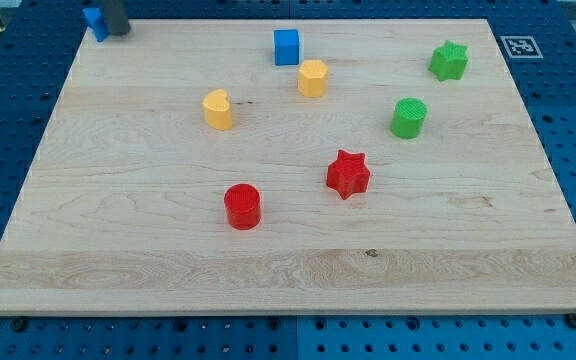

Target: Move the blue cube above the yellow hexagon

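The blue cube (286, 47) stands near the board's top edge, a little left of centre. The yellow hexagon (312, 77) sits just below and to the right of it, almost touching. My tip (118, 33) is at the board's top left corner, far to the left of the cube. A second small blue block (95, 22), whose shape I cannot make out, lies against the left side of the rod.
A yellow heart-like block (218, 110) lies left of the hexagon. A green star (449, 61) and a green cylinder (408, 117) are at the right. A red star (348, 174) and a red cylinder (242, 206) are lower down on the wooden board (118, 250).
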`<state>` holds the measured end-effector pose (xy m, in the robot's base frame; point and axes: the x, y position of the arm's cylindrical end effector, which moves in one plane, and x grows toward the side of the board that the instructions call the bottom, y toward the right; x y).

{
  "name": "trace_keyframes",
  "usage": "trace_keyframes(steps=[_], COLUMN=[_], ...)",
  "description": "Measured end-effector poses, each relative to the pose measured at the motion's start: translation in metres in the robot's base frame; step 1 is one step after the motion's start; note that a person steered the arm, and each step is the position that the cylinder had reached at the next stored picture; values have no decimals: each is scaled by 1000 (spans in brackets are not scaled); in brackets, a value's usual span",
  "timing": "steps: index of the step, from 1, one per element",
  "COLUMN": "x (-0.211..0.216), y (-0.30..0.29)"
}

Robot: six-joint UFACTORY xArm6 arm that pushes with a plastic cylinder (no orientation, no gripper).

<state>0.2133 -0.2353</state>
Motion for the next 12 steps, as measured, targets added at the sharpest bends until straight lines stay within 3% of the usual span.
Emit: trace_keyframes(steps=[3, 12], x=[0, 2], y=[85, 69])
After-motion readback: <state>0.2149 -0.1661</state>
